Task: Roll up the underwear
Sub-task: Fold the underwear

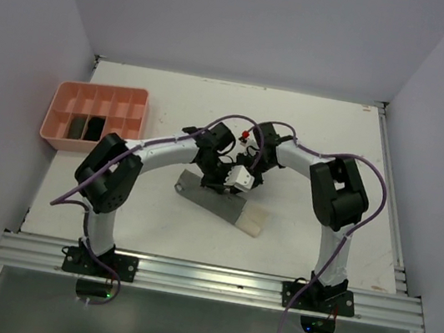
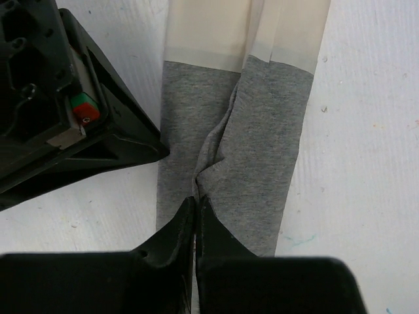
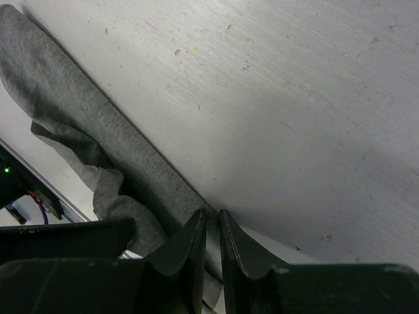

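You are viewing the underwear (image 2: pixel 262 131), grey with a cream waistband. It is lying as 1 long folded strip on the table (image 1: pixel 336 142) between the 2 arms. The left gripper (image 2: pixel 197 204) is pinching the grey cloth, jaws pressed together. The right gripper (image 3: pixel 212 219) is standing narrow at the strip's edge, and you cannot tell whether it is clamping cloth.
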Tool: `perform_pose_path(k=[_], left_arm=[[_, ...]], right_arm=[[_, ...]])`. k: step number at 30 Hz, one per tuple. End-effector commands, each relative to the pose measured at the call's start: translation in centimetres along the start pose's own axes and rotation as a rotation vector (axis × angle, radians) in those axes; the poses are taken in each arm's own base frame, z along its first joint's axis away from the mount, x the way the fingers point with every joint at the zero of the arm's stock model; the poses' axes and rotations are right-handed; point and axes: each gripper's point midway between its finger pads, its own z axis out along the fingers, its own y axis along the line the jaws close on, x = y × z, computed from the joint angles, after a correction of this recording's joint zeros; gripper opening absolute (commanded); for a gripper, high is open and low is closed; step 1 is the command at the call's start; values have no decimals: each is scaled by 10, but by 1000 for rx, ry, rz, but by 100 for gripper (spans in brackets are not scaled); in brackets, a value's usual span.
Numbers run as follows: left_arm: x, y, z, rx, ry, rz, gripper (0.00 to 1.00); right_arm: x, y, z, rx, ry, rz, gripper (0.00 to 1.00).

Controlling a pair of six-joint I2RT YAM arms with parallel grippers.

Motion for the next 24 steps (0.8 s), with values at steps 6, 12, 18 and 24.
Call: perform_pose_path(k=[6, 12, 18, 24], left_arm=[[-4, 28, -3, -41, -16, 28, 0], [-1, 37, -1, -56, -10, 36, 0], [-2, 47, -1, -79, -9, 38, 0], [-2, 54, -3, -99, -15, 51, 0]], right_arm=[[0, 6, 1, -33, 7, -20, 18], [1, 5, 3, -36, 16, -16, 18], [2, 5, 5, -37, 28, -17, 17], [2, 4, 5, -37, 35, -19, 16]])
